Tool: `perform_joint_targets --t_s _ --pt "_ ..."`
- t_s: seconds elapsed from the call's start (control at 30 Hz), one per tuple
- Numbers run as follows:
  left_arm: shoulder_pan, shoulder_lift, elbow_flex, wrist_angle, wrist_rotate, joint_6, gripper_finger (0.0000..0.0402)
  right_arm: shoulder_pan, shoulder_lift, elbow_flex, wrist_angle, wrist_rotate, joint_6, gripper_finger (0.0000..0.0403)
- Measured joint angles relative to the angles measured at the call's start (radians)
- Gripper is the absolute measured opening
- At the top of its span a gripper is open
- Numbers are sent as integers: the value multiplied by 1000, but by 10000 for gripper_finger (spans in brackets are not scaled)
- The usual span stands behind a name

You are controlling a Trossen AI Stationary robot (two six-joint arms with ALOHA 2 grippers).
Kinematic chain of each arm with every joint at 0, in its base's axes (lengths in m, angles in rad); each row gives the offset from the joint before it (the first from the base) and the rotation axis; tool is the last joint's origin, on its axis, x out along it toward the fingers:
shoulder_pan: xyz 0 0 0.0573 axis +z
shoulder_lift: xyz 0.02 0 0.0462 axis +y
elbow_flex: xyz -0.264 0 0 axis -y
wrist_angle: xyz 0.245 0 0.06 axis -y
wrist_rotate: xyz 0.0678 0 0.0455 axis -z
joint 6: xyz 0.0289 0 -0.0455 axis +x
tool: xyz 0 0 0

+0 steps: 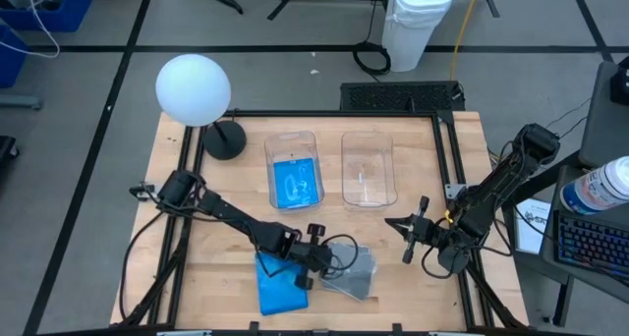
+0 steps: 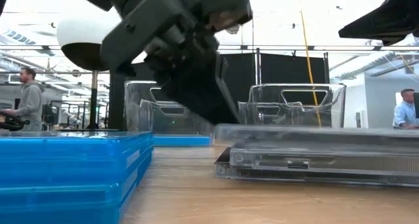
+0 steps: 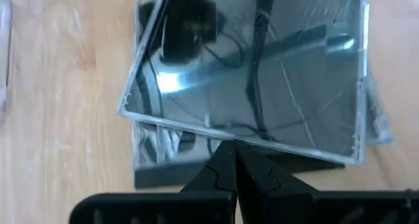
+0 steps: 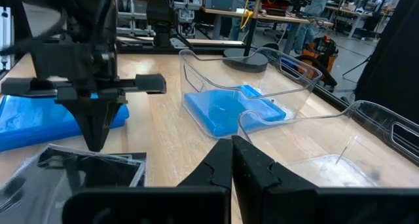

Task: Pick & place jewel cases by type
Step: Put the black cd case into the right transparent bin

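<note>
A stack of bright blue jewel cases (image 1: 280,289) lies near the table's front edge. Right of it is a small pile of grey see-through jewel cases (image 1: 356,273), the top one (image 3: 262,73) lying askew on the ones beneath. My left gripper (image 3: 233,149) is shut, and its tips slant down at that top case's edge. One blue case (image 1: 295,179) lies flat in the left clear tub (image 1: 292,140). The right tub (image 1: 369,169) holds nothing I can make out. My right gripper (image 1: 391,221) waits shut above the table's right part. My left gripper's shut fingertips meet the top grey case at the middle of one edge (image 3: 229,137), slanting down from the table's left. Nothing is between the fingers. The case rests on the pile below it, turned out of line with it.
A lamp with a white ball shade (image 1: 194,88) and a black foot (image 1: 224,140) stands at the far left of the table. A black frame rail (image 1: 447,159) runs along the right side. Bare wood (image 1: 226,189) lies between the tubs and the case piles.
</note>
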Motion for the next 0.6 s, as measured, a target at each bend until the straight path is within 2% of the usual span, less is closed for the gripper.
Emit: perform_joint_targets --t_s 0.6 --pt "1 0 17 -2 3 26 1 0 0 0 0 0 0 0"
